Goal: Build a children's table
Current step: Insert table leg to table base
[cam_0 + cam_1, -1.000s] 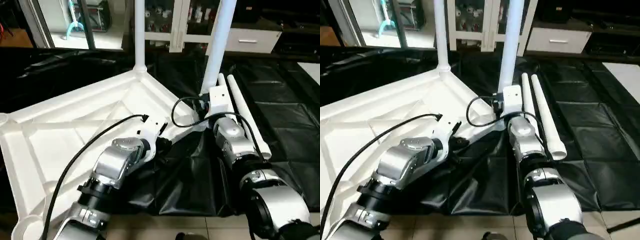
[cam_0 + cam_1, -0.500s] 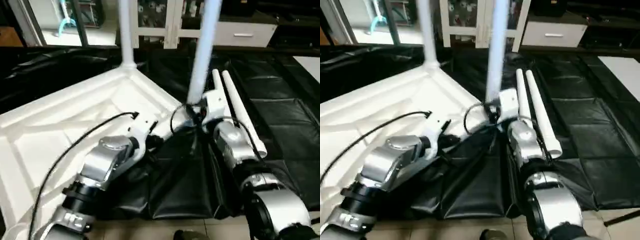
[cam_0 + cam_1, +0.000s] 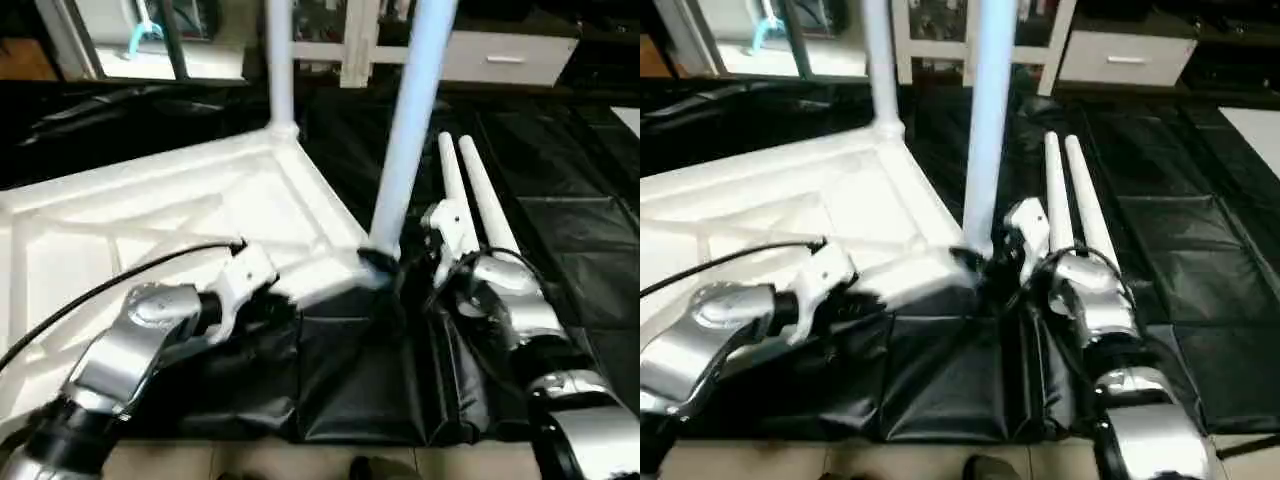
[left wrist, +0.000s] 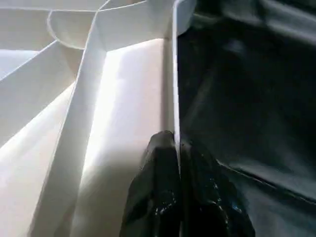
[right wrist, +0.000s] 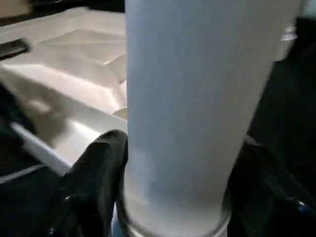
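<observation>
Tabletop (image 3: 150, 220): upside down on black sheeting; our left gripper (image 4: 178, 148) pinched shut on its rim; right gripper (image 5: 173, 207), jaws widened around the second upright leg (image 3: 405, 130), apparently releasing; two legs (image 3: 470, 185) unfitted beside.

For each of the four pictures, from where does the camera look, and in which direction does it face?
Left eye view: on the head, facing forward and down at the upturned tabletop, two standing legs and both silver forearms.
Right eye view: a little beside it, same scene; two spare legs lie on black sheeting.
Left wrist view: along the left gripper, pinching the tabletop's edge wall.
Right wrist view: along the right gripper, its fingers either side of the near standing leg.
Shared: the tabletop.
</observation>
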You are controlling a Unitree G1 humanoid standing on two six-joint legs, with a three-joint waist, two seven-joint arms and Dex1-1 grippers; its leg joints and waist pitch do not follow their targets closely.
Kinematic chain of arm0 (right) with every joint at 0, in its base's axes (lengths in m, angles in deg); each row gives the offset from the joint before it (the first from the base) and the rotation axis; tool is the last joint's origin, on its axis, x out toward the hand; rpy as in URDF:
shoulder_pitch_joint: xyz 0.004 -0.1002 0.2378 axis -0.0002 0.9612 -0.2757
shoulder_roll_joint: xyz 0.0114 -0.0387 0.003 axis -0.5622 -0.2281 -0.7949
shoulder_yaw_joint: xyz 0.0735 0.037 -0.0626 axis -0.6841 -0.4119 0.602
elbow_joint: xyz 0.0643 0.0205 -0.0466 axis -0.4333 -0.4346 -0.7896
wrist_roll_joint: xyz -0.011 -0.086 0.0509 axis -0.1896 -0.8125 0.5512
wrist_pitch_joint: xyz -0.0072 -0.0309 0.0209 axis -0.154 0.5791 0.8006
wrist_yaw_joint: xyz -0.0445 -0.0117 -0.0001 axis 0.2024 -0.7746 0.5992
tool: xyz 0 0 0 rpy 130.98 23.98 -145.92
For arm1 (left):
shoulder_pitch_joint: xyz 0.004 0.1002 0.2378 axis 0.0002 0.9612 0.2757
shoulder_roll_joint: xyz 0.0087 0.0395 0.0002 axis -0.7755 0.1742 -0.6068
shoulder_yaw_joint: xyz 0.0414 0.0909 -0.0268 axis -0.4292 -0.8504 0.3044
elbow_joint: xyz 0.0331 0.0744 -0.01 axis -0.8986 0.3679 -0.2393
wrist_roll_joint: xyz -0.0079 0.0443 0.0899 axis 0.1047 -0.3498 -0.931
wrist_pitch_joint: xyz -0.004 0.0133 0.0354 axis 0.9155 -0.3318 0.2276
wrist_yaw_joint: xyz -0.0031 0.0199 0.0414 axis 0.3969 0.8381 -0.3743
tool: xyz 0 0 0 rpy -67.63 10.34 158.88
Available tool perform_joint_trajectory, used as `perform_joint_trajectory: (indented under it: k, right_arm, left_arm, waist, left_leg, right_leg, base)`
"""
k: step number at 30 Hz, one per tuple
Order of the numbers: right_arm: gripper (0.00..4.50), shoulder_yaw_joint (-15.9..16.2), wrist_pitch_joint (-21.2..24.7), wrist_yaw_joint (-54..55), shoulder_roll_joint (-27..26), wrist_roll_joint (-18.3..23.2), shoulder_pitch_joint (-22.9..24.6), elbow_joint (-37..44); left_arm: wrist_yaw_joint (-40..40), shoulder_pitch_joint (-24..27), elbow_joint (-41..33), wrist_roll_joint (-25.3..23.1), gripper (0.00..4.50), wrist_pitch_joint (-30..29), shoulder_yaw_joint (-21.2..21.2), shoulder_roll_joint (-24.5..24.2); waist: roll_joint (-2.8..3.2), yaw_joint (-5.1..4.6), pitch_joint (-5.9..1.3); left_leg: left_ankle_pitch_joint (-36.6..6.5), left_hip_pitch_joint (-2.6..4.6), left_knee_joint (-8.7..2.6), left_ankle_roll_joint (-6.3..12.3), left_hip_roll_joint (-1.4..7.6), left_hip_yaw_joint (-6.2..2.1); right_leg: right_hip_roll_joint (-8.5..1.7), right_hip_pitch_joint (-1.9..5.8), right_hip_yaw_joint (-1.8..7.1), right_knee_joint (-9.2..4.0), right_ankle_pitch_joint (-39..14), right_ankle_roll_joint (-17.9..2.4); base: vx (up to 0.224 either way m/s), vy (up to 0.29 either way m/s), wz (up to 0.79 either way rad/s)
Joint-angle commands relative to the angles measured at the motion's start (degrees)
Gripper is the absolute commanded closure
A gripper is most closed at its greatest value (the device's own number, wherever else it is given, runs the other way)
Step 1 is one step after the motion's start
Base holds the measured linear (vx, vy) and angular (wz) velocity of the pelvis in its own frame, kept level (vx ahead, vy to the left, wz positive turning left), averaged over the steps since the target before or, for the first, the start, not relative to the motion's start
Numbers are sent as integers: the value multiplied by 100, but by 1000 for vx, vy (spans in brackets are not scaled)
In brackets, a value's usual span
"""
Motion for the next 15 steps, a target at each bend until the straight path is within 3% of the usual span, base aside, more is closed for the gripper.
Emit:
perform_joint_trajectory:
  k: [1, 2, 4, 7, 8, 10, 15]
  right_arm:
    - [139, -2, 287, -428, 257, 156, 72, 245]
    - [139, 19, 326, -531, 290, 177, 88, 294]
    - [139, 38, 480, -772, 371, 273, 132, 474]
    - [139, -31, 698, -1062, 450, 436, 168, 727]
    - [139, -95, 800, -1182, 480, 555, 159, 809]
    - [139, -150, 863, -1237, 497, 634, 155, 851]
    - [139, -237, 1102, -1357, 556, 744, 261, 1033]
  left_arm:
    - [542, 105, -340, 344, 450, 242, -309, 37]
    - [543, 110, -339, 342, 450, 258, -309, 38]
    - [565, 118, -321, 355, 450, 328, -314, 25]
    - [586, 147, -266, 356, 450, 498, -284, 7]
    - [582, 136, -212, 348, 450, 533, -276, 16]
    - [579, 132, -174, 338, 450, 560, -268, 21]
    - [582, 137, -110, 335, 450, 619, -245, 30]
  waist:
    - [8, 35, -324]
    - [3, 55, -325]
    - [-24, 68, -357]
    - [-30, 126, -380]
    - [-56, 139, -401]
    - [-44, 173, -413]
    - [-72, 209, -438]
  left_leg:
    - [-779, 141, -425, 783, 366, -113]
    - [-934, 167, -431, 659, 364, -100]
    - [-854, 145, -421, 632, 352, -104]
    - [-567, 141, -396, 742, 336, -85]
    - [-458, 163, -384, 789, 344, -77]
    - [-276, 140, -363, 863, 338, -79]
    - [-147, 120, -328, 911, 325, -79]
  right_leg:
    - [-284, 349, 267, -336, -1115, -1572]
    - [-284, 342, 284, -352, -1151, -1539]
    - [-292, 376, 289, -323, -1087, -1513]
    - [-295, 383, 299, -289, -757, -1512]
    - [-299, 375, 296, -279, -675, -1531]
    - [-305, 388, 295, -241, -559, -1551]
    - [-306, 404, 288, -221, -556, -1524]
  base:
    - [0, 0, 0]
    - [0, 0, 0]
    - [0, 0, 0]
    - [0, 0, 0]
    - [0, 0, 0]
    - [0, 0, 0]
    - [0, 0, 0]
